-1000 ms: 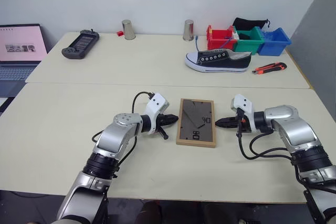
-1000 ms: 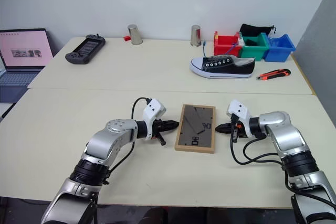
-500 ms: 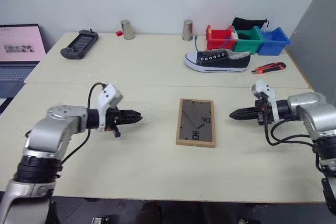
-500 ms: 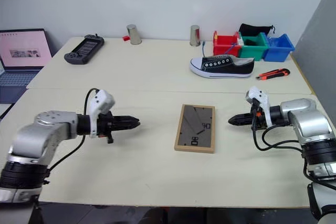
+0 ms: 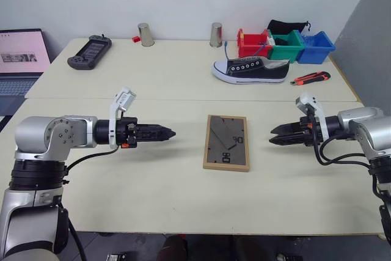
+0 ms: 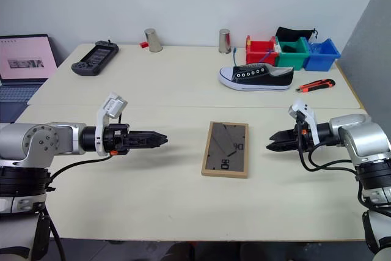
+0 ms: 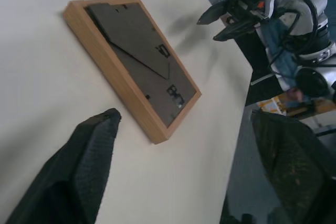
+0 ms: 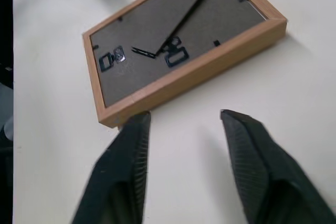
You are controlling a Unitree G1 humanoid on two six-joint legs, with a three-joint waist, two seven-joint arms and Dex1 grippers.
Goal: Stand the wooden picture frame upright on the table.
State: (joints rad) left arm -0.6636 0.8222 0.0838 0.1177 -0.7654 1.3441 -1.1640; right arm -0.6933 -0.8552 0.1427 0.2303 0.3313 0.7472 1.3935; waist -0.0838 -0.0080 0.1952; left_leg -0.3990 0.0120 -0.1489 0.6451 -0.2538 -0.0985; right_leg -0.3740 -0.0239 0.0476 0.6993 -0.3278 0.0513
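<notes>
The wooden picture frame [image 5: 227,142] lies flat, backing up, on the table [image 5: 183,194], between the two hands; nothing is stood up yet. The left gripper [image 5: 167,132] is spread wide, the right gripper [image 5: 273,136] partly spread, both empty, with free table around each.

Light-wood picture frame [image 5: 226,142] flat, dark backing up, on the cream table [image 5: 183,194]

Silver arms, black cables, white wrist modules (orange accents, seemingly), textured black gripper fingers [image 8: 131,171]
</notes>
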